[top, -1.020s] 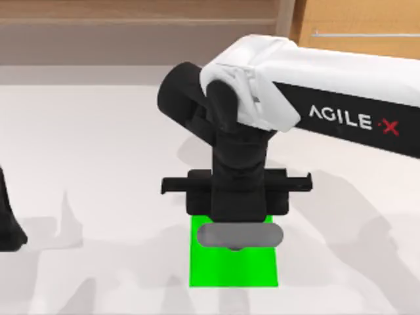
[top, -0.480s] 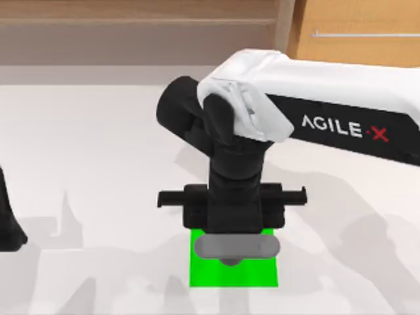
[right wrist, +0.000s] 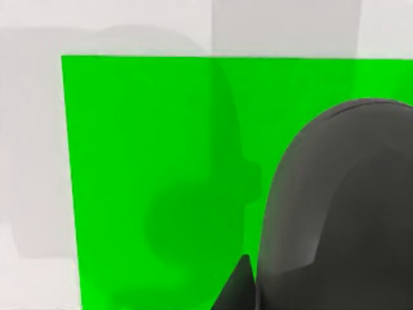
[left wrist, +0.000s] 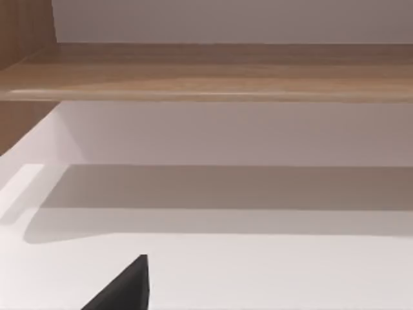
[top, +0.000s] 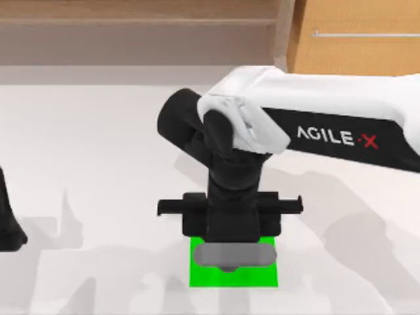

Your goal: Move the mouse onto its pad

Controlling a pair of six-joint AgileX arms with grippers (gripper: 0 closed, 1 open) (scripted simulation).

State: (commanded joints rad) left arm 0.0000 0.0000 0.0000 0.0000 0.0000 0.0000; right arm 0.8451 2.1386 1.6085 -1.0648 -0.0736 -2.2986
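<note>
Carrying the small smooth dark grey mouse [top: 228,255] lengthwise, the right gripper [top: 228,244] has its fingers closed on it over the middle of the flat bright green square pad [top: 200,275], whether touching or just above I cannot tell. I judge this the placing step: next, lower and release. The left arm sits parked well left of the pad.
</note>
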